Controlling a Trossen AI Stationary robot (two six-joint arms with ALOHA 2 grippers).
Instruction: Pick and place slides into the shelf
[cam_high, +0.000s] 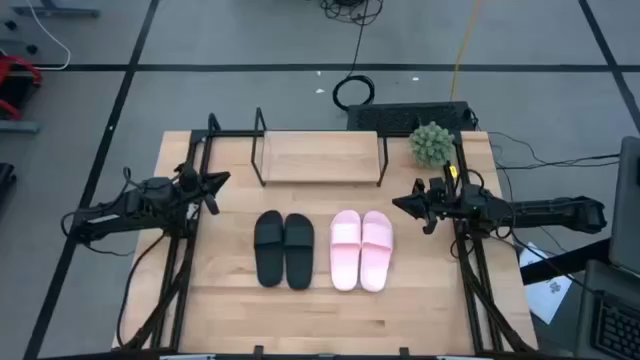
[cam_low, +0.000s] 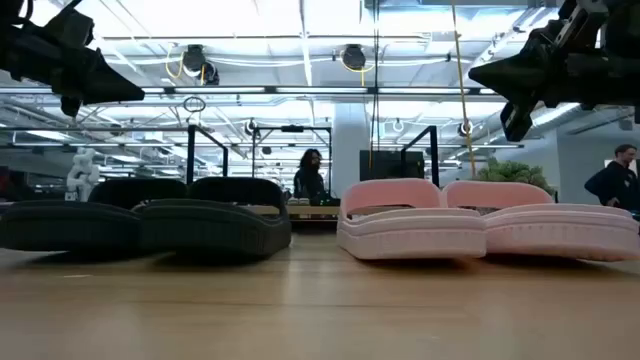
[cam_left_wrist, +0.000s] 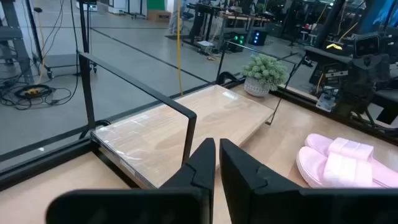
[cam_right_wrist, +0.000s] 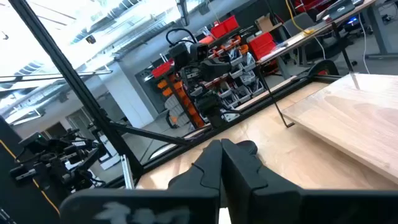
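Observation:
Two matte black slides (cam_high: 284, 250) lie side by side on the wooden table, left of centre, soles down. Right of them lies the pale pink pair (cam_high: 361, 249), also seen in the low view (cam_low: 480, 230) and partly in the left wrist view (cam_left_wrist: 339, 165). The shelf (cam_high: 320, 157), black wire frame with a light board, stands at the table's far edge (cam_left_wrist: 180, 127). My left gripper (cam_high: 222, 181) hovers shut above the table's left side, left of the shelf. My right gripper (cam_high: 397, 204) hovers shut at the right side, beyond the pink slides.
A small potted plant (cam_high: 432, 144) stands at the far right corner beside the shelf. Black rails (cam_high: 180, 260) run along both table sides. Cables lie beyond the far edge, a keyboard beyond the right edge. People stand in the room behind (cam_low: 311, 175).

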